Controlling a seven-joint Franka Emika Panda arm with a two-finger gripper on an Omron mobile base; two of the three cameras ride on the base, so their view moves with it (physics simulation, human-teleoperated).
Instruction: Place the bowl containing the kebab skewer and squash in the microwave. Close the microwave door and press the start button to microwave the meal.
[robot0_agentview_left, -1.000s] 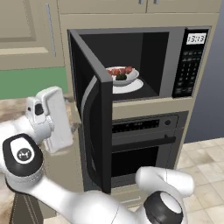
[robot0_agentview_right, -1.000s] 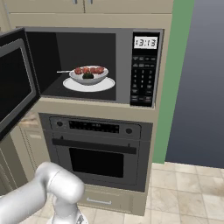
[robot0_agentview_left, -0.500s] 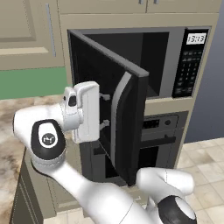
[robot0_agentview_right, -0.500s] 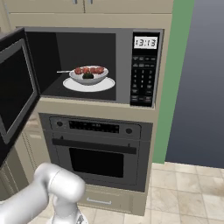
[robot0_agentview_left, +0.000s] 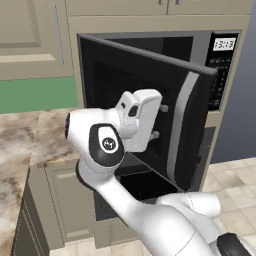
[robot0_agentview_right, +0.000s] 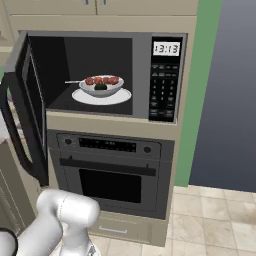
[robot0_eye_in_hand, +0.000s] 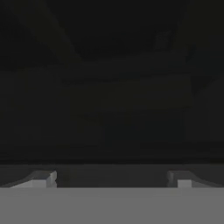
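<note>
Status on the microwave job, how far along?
Done: the bowl with the kebab skewer and squash sits inside the microwave. In hand: the open pincer is against the microwave door, which stands partly swung and not latched. Left: shut the door fully, then press start on the keypad.

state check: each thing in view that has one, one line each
microwave door: partly swung shut, not latched
microwave: cavity open, clock lit
bowl: inside the cavity, on the white plate
kebab skewer: in bowl
squash: in bowl
gripper: open, fingers against the door glass
oven door: closed
</note>
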